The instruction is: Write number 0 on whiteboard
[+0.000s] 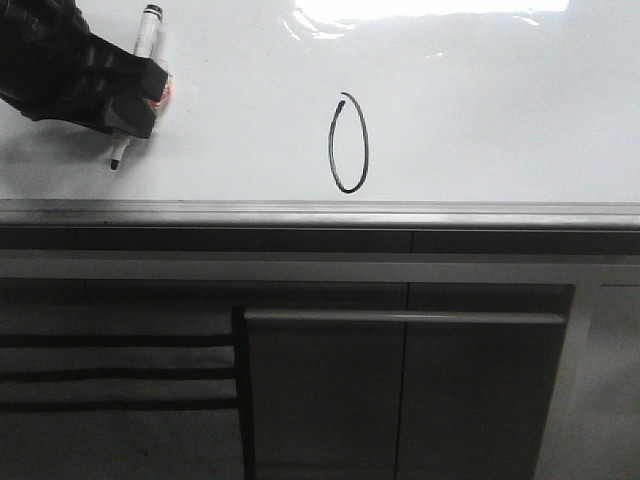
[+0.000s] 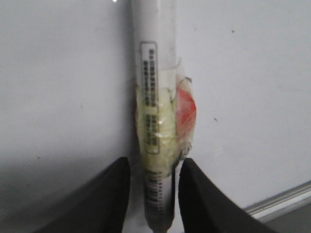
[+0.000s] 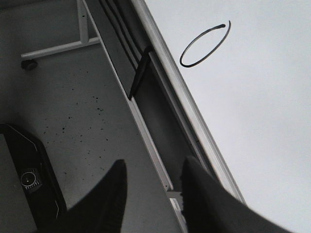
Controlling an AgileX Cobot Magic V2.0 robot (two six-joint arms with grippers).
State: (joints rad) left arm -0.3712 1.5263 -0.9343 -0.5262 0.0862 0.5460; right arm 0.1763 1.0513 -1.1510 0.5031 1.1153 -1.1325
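Front view: one glossy whiteboard [image 1: 480, 120] is seen lying flat, a grey metal edge rail [image 1: 320, 213] along its near side and a bright glare near its far edge. One number 0 [image 1: 348, 142], a thin black upright oval slightly unclosed at its top, is drawn near the middle of the board, just beyond the rail. At the far left, the left end effector [image 1: 135, 100] is seen part-open around the middle of one white marker [image 1: 146, 32], the marker's black tip touching or just above the board; which cannot be told. Grey cabinet fronts [image 1: 400, 390] are seen below the rail.

Left wrist view: the marker [image 2: 155, 73] is between two black fingers [image 2: 109, 194], not gripped. A printed label runs along its barrel, too blurred to be read. Yellowish and red tape [image 2: 167, 121] is wrapped around the barrel.

Right wrist view: the right end effector [image 3: 150, 189] is spread apart with nothing held, hanging over the floor [image 3: 73, 107] beside the board's rail. The 0 [image 3: 204, 44] is seen once, well apart from it.
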